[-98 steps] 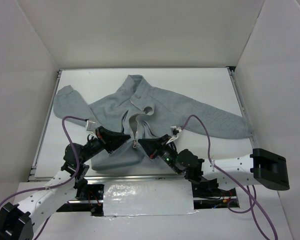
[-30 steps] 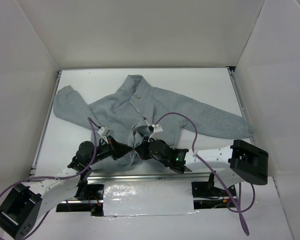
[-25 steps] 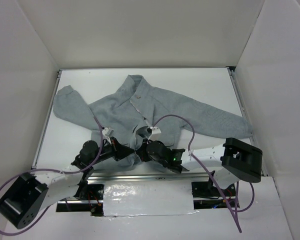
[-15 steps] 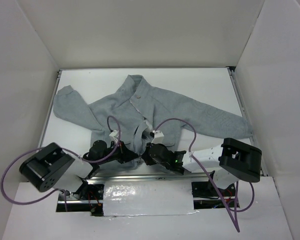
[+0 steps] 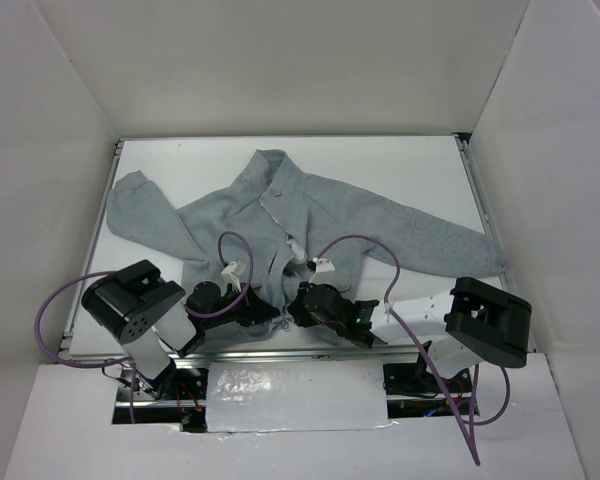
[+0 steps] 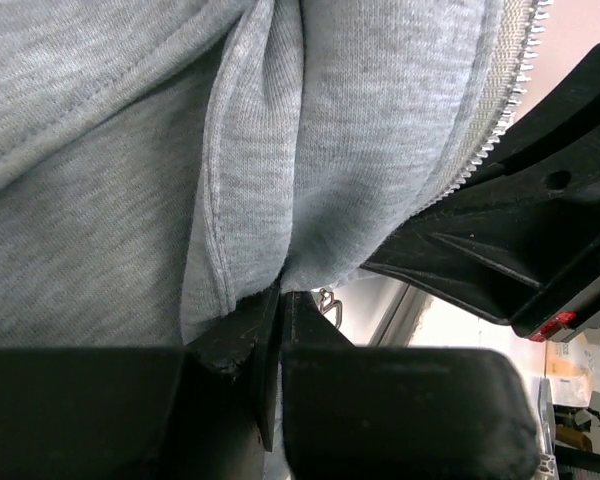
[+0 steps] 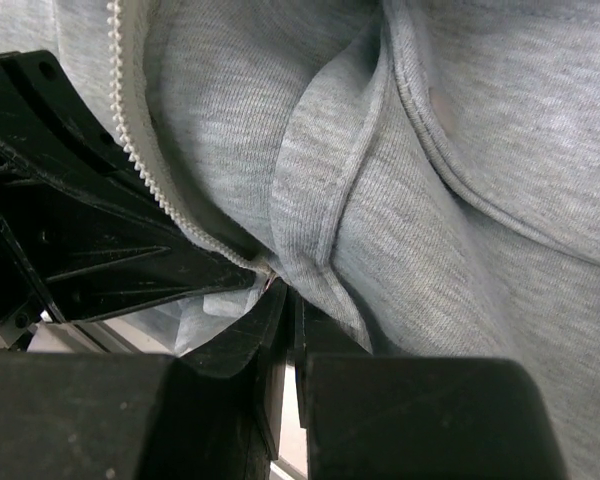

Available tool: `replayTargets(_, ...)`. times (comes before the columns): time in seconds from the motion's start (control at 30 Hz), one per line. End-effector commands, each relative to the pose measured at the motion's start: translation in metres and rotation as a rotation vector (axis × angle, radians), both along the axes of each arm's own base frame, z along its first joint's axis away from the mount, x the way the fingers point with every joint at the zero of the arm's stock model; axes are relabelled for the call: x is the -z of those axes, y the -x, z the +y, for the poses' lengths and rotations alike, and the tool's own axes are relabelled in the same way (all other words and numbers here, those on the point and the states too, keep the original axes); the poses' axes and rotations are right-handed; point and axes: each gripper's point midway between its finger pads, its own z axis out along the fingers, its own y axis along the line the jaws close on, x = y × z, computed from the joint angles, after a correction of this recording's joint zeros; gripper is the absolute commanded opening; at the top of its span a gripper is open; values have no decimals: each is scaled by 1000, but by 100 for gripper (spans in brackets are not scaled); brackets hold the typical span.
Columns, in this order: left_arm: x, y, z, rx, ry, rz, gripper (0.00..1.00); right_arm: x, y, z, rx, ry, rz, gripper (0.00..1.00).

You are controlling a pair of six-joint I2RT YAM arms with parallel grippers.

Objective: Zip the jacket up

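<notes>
The light-grey fleece jacket (image 5: 310, 215) lies spread on the white table, collar far, sleeves out to both sides. Its front is open at the hem. My left gripper (image 5: 263, 313) is shut on the bottom corner of the left front panel (image 6: 250, 230); a small metal zipper pull (image 6: 328, 303) hangs beside its tip. My right gripper (image 5: 298, 310) is shut on the bottom corner of the other panel (image 7: 330, 230), right by the pale zipper teeth (image 7: 145, 170). Both grippers sit almost tip to tip at the near table edge. Each shows as a black body in the other's wrist view.
The white table (image 5: 400, 165) is boxed in by tall white walls on three sides. A metal rail (image 5: 280, 352) runs along the near edge just below the grippers. Purple cables (image 5: 355, 245) loop over the jacket's lower part.
Both grippers have moved together toward the middle of the hem at the near edge. The left arm has folded back close to its base, and the jacket's lower front has bunched between them.
</notes>
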Motion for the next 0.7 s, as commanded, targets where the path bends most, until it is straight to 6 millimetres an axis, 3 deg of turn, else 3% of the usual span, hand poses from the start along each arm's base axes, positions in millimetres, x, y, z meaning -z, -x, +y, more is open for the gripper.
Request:
replayTargets(0.0, 15, 36, 21, 13, -30, 43, 0, -25, -15, 6, 36, -72, -59, 0)
replayTargets(0.1, 18, 35, 22, 7, -40, 50, 0, -24, -16, 9, 15, -39, -50, 3)
replayTargets(0.17, 19, 35, 21, 13, -43, 52, 0, -19, -13, 10, -7, -19, -36, 23)
replayTargets(0.23, 18, 34, 20, 14, -40, 47, 0, -16, -9, 9, -21, -18, -22, 33)
replayTargets(0.37, 17, 33, 18, 18, -40, 46, 0, -19, 4, 9, -83, -43, -4, 42)
replayTargets(0.67, 16, 34, 17, 26, -35, 40, 0, -56, 21, 10, -173, -113, -36, 57)
